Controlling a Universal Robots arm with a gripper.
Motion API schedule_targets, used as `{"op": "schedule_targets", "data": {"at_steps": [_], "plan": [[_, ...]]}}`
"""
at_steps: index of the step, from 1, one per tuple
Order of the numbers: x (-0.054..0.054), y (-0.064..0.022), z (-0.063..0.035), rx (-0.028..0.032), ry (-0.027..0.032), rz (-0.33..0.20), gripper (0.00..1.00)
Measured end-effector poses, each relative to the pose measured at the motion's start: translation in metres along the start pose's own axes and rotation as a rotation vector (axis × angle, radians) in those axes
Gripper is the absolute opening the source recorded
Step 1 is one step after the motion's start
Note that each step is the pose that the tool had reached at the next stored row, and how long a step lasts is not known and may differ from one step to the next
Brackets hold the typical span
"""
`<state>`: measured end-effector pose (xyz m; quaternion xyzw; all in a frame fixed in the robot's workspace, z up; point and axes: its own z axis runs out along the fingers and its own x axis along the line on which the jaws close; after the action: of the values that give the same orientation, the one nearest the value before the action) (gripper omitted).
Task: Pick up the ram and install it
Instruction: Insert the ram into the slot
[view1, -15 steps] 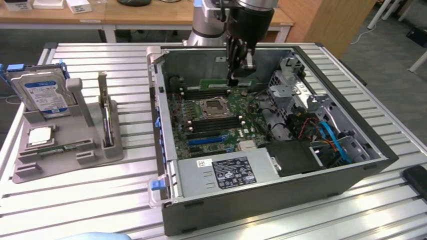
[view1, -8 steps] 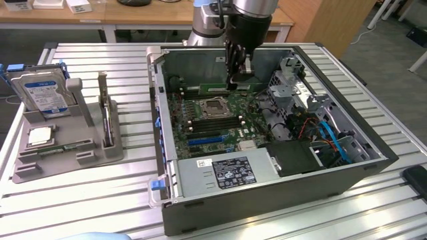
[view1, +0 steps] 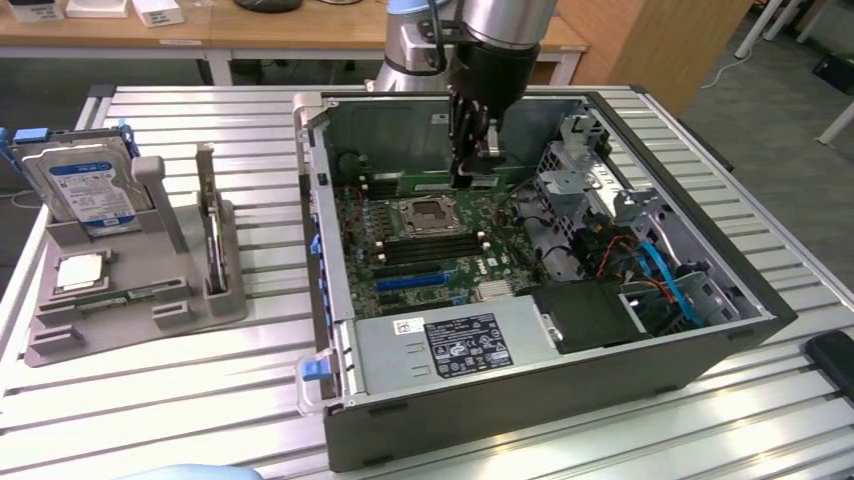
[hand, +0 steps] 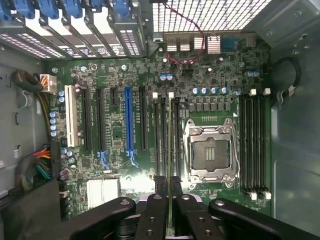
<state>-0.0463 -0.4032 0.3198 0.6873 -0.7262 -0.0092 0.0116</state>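
Install step in hand: the gripper (hand: 169, 181) is clenched on the ram (hand: 170, 140), which I see edge-on between the fingers, poised over the memory slots (hand: 161, 135) beside the empty CPU socket (hand: 210, 150). My judgement is that seating calls for the edge square over one slot and a straight, even press.

Free room around end effector (view1: 478, 178) inside open case (view1: 324, 300); drive cage (view1: 587, 180), cables (view1: 661, 270) near.
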Motion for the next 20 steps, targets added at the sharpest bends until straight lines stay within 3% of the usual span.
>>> {"op": "schedule_targets", "data": {"at_steps": [5, 15, 20], "plan": [[0.000, -0.0002, 0.0071, 0.0001, 0.0004, 0.000, 0.13], [0.000, -0.0003, 0.0097, 0.0001, 0.0013, 0.000, 0.13], [0.000, -0.0005, 0.0175, 0.0003, 0.0057, 0.000, 0.13]]}}
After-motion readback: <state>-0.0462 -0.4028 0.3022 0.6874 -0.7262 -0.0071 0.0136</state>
